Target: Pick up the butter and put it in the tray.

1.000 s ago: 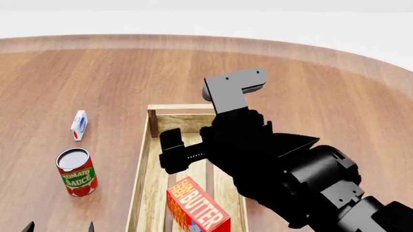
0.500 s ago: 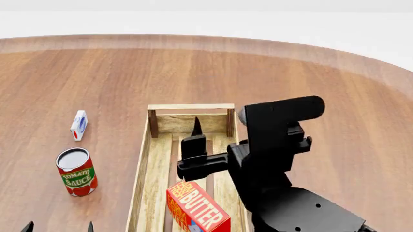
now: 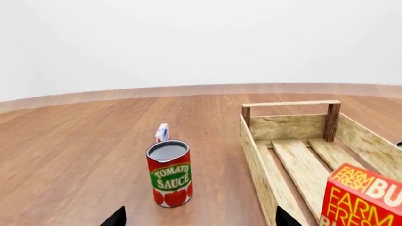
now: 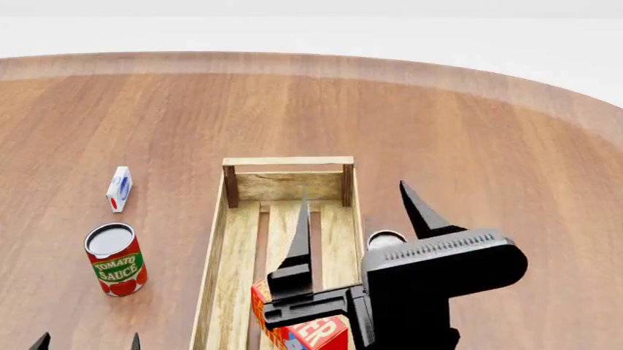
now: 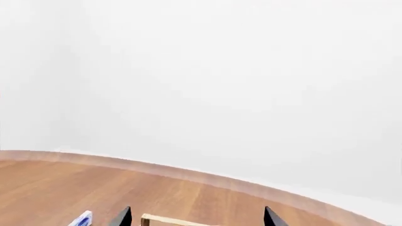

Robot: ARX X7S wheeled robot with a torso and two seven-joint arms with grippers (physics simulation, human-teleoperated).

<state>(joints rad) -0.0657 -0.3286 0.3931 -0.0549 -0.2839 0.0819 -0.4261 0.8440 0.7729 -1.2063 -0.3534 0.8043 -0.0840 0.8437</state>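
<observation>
Nearest the robot, the right tool (image 4: pixel 362 219) stands raised over the near part of the tray (image 4: pixel 210 277), its two black prongs pointing away, spread wide and holding nothing. Just beneath it the butter (image 4: pixel 314 333) lies on the slats inside the tray, at the near end, partly covered by the arm in the head view; the left wrist view shows its red-orange face with the lettering (image 3: pixel 361 197). The left tool (image 4: pixel 86 341) sits low at the near left, only its two tips in view, parted and empty. To the left of the tray stands a tomato sauce can (image 4: pixel 115 259), upright on the tabletop (image 4: pixel 486 146). Beyond the can lies a small white carton (image 4: pixel 119 188). A second can (image 4: pixel 386 238) shows just beside the tray's right wall, mostly hidden behind the right tool.
</observation>
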